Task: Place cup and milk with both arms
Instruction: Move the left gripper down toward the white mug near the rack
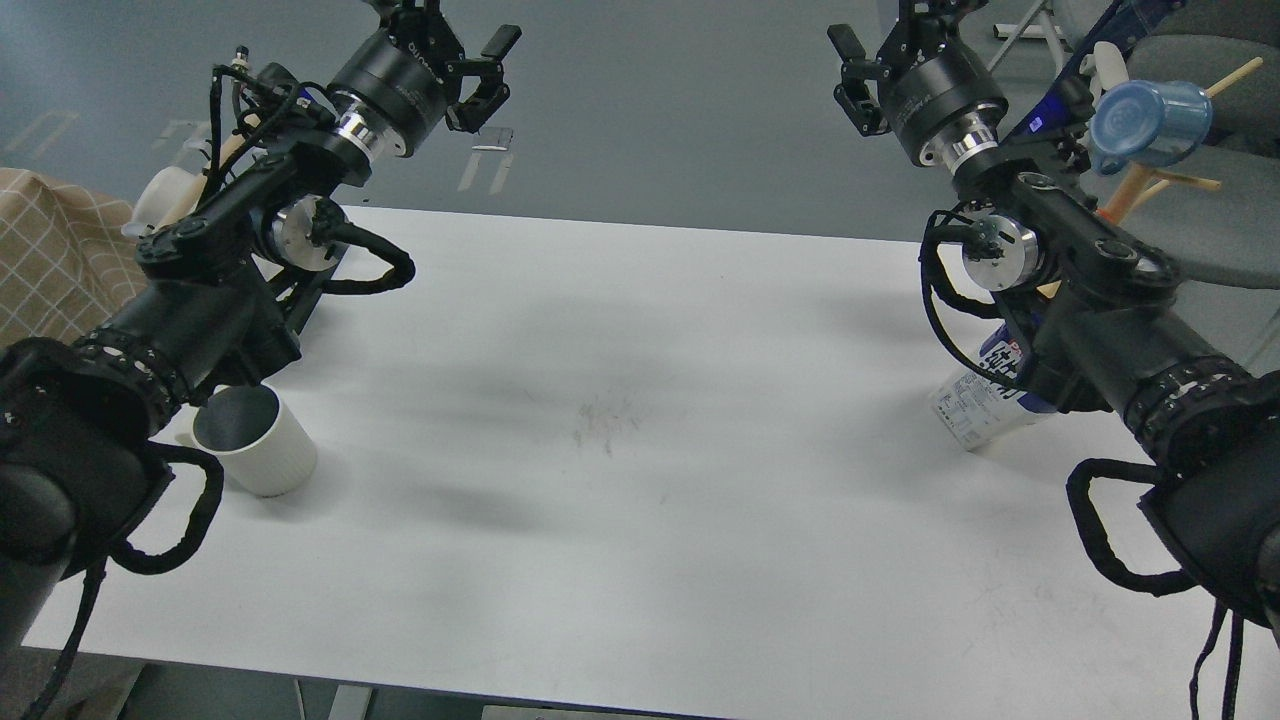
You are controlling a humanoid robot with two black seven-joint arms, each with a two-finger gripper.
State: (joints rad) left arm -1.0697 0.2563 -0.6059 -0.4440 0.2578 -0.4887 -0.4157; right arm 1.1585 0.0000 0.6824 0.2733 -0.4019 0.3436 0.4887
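Observation:
A white ribbed cup [256, 453] stands upright near the table's left front, just beside my left forearm. A white and blue milk carton [982, 403] stands at the table's right side, partly hidden behind my right arm. My left gripper [446, 26] is raised high above the table's far left edge, its fingers spread and empty, its top cut off by the view's edge. My right gripper [900, 22] is raised high above the far right edge, also spread and empty. Both are far from the cup and the carton.
The white table [640, 330] has faint scuff marks at its middle. A blue cup [1150, 122] hangs on a wooden rack at the back right, by a grey chair [1215, 235]. A white cup [163, 195] and a checked cloth [50, 265] are at the left.

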